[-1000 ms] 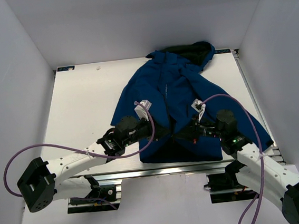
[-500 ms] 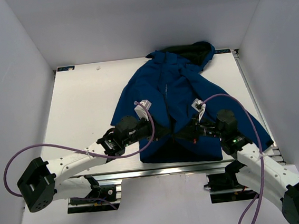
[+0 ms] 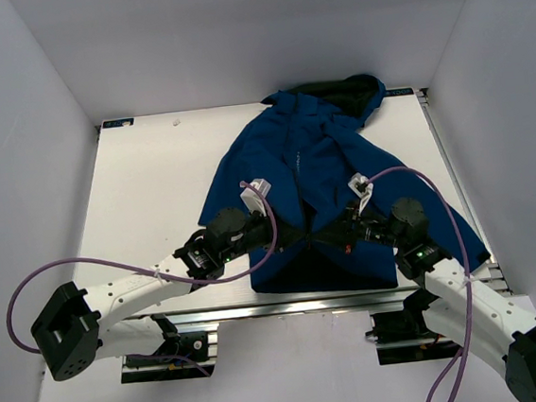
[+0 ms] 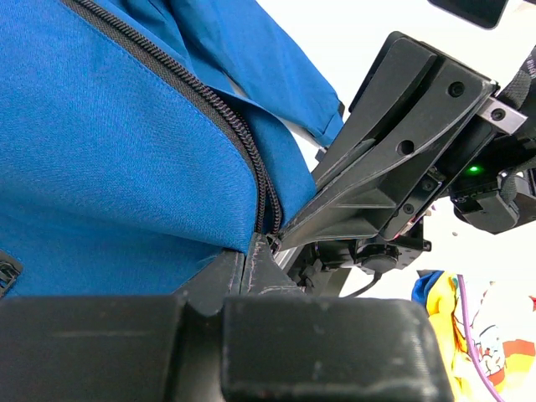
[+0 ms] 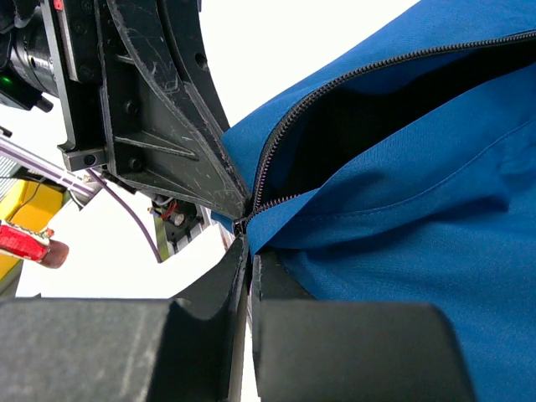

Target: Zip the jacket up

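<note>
1. A white table (image 3: pixel 151 174) sits between pale walls. The jacket (image 3: pixel 325 153) lies flat on its right half, with the hood at the far edge and the hem at the near edge.
2. The left gripper (image 3: pixel 294 239) is pressed together on the hem beside the foot of the zipper (image 5: pixel 280 146). The right gripper (image 3: pixel 323 237) pinches the hem on the other side, and the two sets of tips nearly touch.
3. Risk: the teeth gape apart just above the pinch, so if either edge slips or twists the two halves probably will not seat.
4. Risk: the fingers crowd each other, so a sideways nudge could make them collide and loosen a grip.
5. Risk: the cloth is slack, so a pull may drag the entire jacket instead of tensioning the teeth.
6. Count: one jacket, one zipper, two grippers, two purple cables (image 3: pixel 65 267).
</note>
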{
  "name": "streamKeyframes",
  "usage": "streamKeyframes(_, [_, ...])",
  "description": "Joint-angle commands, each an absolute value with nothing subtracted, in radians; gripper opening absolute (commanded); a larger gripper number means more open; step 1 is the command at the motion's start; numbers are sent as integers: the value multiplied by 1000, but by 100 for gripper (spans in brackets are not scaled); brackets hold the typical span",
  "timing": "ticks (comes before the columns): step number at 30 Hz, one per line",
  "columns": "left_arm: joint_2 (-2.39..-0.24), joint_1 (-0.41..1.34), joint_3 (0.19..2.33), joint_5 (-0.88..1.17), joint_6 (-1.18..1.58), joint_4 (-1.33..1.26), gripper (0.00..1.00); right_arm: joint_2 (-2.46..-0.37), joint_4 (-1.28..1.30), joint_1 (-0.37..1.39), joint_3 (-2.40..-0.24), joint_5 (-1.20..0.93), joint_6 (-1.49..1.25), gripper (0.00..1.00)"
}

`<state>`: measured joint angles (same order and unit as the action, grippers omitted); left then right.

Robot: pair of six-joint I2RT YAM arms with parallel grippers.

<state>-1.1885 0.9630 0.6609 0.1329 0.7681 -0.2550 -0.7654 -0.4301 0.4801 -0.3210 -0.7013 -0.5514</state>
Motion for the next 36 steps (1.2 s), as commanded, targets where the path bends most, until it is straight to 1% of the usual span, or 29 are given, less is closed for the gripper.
streamKeyframes(1, [-1152, 969, 652, 147, 778, -281, 0, -750, -534, 486, -316, -707, -572, 0])
streamKeyframes(11, [-1129, 968, 629, 127, 793, -298, 0, -723, -434, 485, -299, -767, -535, 0])
streamKeyframes(36, [-1149, 968, 635, 170, 795, -334, 0, -772, -506, 486, -287, -793, -549, 0])
